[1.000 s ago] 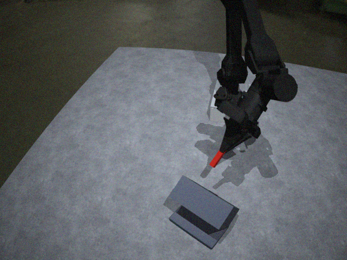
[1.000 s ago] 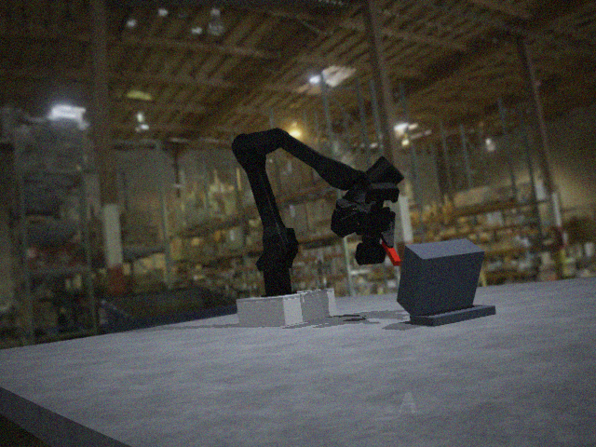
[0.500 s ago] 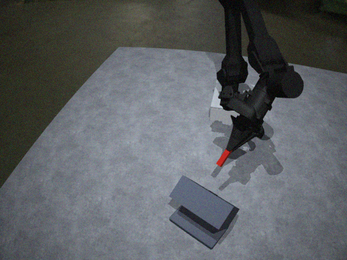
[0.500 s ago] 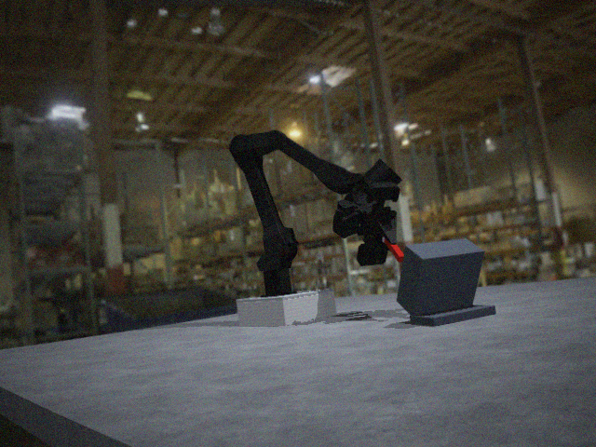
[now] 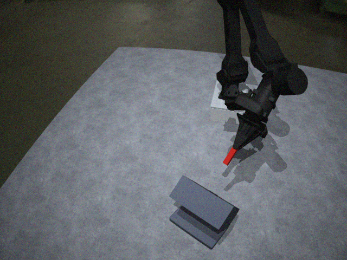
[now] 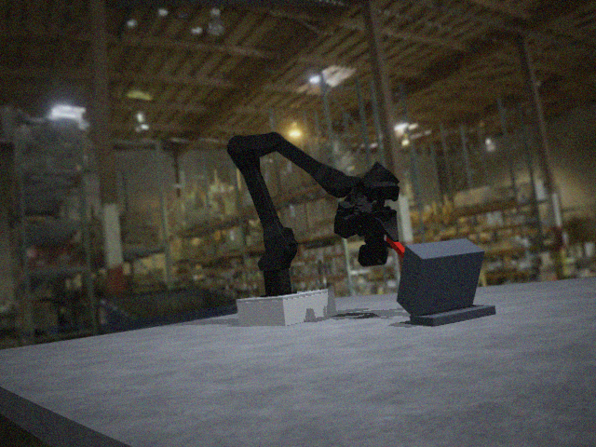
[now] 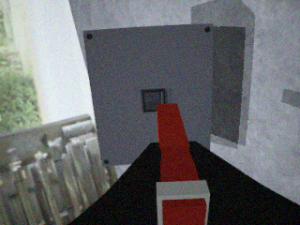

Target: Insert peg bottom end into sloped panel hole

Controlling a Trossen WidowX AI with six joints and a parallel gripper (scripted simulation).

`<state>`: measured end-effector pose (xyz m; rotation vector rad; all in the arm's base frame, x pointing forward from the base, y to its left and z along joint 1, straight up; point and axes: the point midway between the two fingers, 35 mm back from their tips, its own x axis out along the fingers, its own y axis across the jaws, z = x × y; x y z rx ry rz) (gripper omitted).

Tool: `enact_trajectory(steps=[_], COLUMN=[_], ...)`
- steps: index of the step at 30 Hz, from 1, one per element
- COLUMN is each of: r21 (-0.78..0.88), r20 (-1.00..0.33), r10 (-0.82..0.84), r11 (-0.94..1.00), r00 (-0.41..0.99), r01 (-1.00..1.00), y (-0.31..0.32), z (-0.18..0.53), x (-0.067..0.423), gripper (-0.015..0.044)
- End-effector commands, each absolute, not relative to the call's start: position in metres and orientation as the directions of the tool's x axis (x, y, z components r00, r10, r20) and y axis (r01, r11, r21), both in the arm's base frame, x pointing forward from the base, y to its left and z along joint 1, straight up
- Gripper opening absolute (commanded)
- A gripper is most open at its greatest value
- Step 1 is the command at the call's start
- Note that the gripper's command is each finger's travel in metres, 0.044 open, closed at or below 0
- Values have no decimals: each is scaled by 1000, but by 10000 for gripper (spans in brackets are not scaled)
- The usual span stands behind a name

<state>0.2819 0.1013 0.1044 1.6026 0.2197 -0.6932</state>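
Note:
My gripper (image 5: 235,147) (image 6: 390,241) (image 7: 172,152) is shut on a red square peg (image 5: 229,156) (image 6: 396,247) (image 7: 172,144). The peg sticks out from the fingertips and is held in the air, tilted down toward the grey sloped panel (image 5: 201,201) (image 6: 440,277) (image 7: 126,88). In the wrist view the peg's free end overlaps the lower right corner of a small dark square hole (image 7: 153,99) in the panel's face. In the top view the peg's tip is a short way before the panel's upper edge. The hole is hidden in the top and exterior views.
The panel stands on a flat grey base plate (image 5: 196,232) (image 6: 452,315). The arm's white base block (image 6: 284,307) (image 5: 219,102) sits behind the gripper. The grey table top (image 5: 111,140) ends at a left edge with dark floor beyond.

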Motion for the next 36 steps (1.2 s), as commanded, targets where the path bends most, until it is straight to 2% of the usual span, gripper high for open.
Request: enact_trajectory(steps=[1, 36], r21=[842, 870], r20=[-539, -492], r10=[-251, -222], r11=[-163, -145], r00=[804, 842], r01=[513, 470], y=[101, 102], z=[105, 87], x=[282, 313], gripper=[0, 0])
